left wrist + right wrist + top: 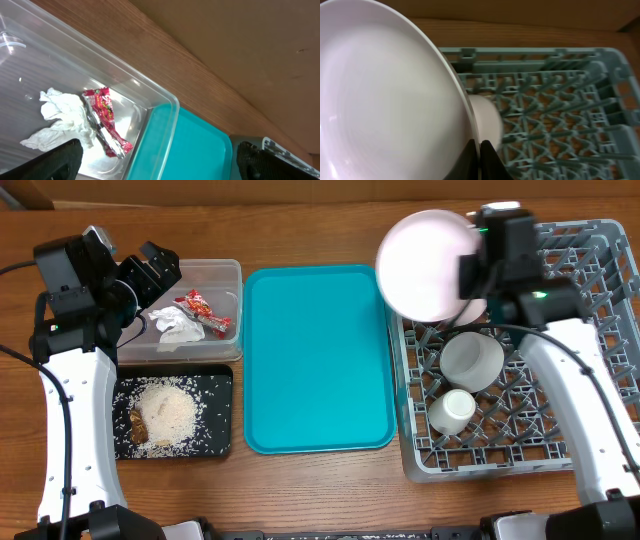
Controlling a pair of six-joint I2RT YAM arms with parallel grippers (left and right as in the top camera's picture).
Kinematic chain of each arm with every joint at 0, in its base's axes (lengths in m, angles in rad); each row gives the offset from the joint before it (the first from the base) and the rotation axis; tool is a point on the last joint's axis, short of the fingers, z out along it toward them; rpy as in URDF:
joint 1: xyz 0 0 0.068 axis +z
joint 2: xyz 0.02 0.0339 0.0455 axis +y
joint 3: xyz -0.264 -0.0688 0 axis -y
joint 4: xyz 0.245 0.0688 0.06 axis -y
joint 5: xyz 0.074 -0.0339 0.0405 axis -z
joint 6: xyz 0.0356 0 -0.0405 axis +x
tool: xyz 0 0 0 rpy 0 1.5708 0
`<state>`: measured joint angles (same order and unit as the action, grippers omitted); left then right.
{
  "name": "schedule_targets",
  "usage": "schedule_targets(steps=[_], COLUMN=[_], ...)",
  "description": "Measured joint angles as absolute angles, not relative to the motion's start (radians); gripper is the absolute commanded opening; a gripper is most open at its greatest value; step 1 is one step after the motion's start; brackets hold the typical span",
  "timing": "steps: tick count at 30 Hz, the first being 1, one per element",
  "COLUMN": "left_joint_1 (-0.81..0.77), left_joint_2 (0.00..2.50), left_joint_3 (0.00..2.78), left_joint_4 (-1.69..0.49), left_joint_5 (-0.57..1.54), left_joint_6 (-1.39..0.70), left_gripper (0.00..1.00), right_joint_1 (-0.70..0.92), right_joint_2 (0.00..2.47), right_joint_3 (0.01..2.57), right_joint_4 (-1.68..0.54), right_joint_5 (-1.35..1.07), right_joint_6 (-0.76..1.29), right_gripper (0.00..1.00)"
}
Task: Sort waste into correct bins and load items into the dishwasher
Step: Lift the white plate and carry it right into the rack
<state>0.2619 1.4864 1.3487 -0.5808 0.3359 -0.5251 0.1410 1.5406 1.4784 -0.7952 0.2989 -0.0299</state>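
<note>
So the right gripper (480, 156) is clenched tight on the rim of the pale white-pink round plate (428, 265), pinching its edge between both fingers. The plate hangs tilted over the far-left corner of the large square grey plastic dish rack (520, 465), and I can't tell if it touches the pegs. Beneath the plate's front-right edge, a small pale bowl (486, 120) sits in the rack, mostly hidden from overhead. The pale grey-green cup (472, 360) and the smaller white cup (452, 410) are also in the rack, near its left side, with the white one nearer the front.

Over on the other side, the left gripper (150, 275) hovers above the clear rectangular plastic tub (215, 268) with its jaws spread wide, holding nothing. Inside the tub lie the small red-and-white crinkled wrapper (106, 120) and the crumpled white paper napkin (62, 120), touching each other. The shallow black rectangular plastic tray (228, 415), just in front of the tub, holds the loose white rice with brown food scraps (165, 418). A larger teal serving tray (318, 360) sits between the bins and the rack on the wooden table (320, 490).
</note>
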Motion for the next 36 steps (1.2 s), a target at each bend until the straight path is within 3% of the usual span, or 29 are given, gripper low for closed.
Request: schedule_targets(steps=[13,19,36], left_joint_1=[0.262,0.262,0.262], left_joint_2=[1.487,1.487,1.487], left_joint_3=[1.349,1.349,1.349], left_joint_4=[-0.580,-0.581,-0.580], left_joint_5=[0.336,0.336,0.336], left_joint_6=[-0.525,-0.525,-0.525], left_gripper=[1.00,1.00,1.00], right_joint_1=[-0.215,-0.329,-0.357], right_joint_2=[1.536,1.537,1.644], right_joint_3=[1.478,1.478,1.478], right_joint_4=[-0.741,-0.727,-0.756], right_joint_5=[0.330,0.340,0.383], right_joint_6=[-0.417,-0.485,-0.505], right_gripper=[0.04,0.04,0.04])
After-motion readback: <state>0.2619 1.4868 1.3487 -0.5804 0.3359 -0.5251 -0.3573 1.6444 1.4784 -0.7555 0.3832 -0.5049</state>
